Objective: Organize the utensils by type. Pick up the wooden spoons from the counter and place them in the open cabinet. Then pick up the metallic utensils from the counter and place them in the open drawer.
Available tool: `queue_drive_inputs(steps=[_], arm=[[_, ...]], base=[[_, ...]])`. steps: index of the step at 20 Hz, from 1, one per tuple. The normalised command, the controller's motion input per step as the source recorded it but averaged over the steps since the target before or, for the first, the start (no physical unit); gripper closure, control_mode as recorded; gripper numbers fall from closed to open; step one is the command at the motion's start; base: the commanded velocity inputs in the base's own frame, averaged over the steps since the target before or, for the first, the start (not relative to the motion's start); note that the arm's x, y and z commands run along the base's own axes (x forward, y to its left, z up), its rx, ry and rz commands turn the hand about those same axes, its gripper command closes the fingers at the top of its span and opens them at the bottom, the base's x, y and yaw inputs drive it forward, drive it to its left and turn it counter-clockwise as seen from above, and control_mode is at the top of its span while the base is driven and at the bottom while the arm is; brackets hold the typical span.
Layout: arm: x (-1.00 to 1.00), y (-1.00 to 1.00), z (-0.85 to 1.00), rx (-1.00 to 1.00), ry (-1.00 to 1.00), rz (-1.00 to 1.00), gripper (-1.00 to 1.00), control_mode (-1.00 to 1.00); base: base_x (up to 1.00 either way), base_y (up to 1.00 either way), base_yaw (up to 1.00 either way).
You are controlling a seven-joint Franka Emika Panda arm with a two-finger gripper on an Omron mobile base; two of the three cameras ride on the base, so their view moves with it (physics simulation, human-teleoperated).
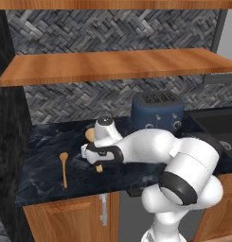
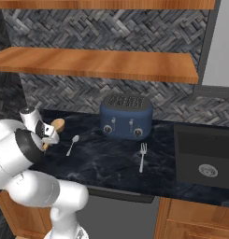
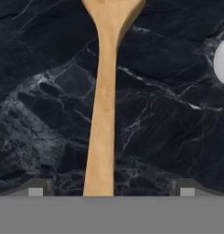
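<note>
My gripper (image 3: 111,191) hangs open just above the black counter (image 3: 177,137), pointing straight down. The handle of the large wooden spoon (image 3: 103,105) runs between its two fingertips (image 3: 35,189). That spoon's round bowl (image 2: 58,124) pokes out beside my hand in the right base view. The smaller wooden spoon (image 1: 64,168) lies to the left of the hand. A small silver metal spoon (image 2: 72,144) rests just right of the large one, and a silver fork (image 2: 142,157) lies further right. The open cabinet and the open drawer are out of view.
A dark blue toaster (image 2: 126,116) stands at the back of the counter against the woven grey wall. A black sink (image 2: 207,161) is set into the counter at the right. A brown wooden shelf (image 1: 112,66) runs above.
</note>
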Motion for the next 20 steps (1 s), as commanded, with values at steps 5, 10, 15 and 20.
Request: queue_drive_inputs(steps=[5,10,15,20], arm=[[0.19,0.02,-0.19,-0.01,0.03,0.00,-1.00,-1.00],[0.13,0.00,-0.18,0.00,0.00,0.00,-1.00,-1.00],[0.14,0.07,-0.13,0.00,0.00,0.00,-1.00,-1.00],[0.19,0.12,-0.09,0.00,0.00,0.00,-1.00,-1.00]], base=[[0.00,0.00,0.00],[0.00,0.00,0.00],[0.00,0.00,0.00],[0.00,0.00,0.00]])
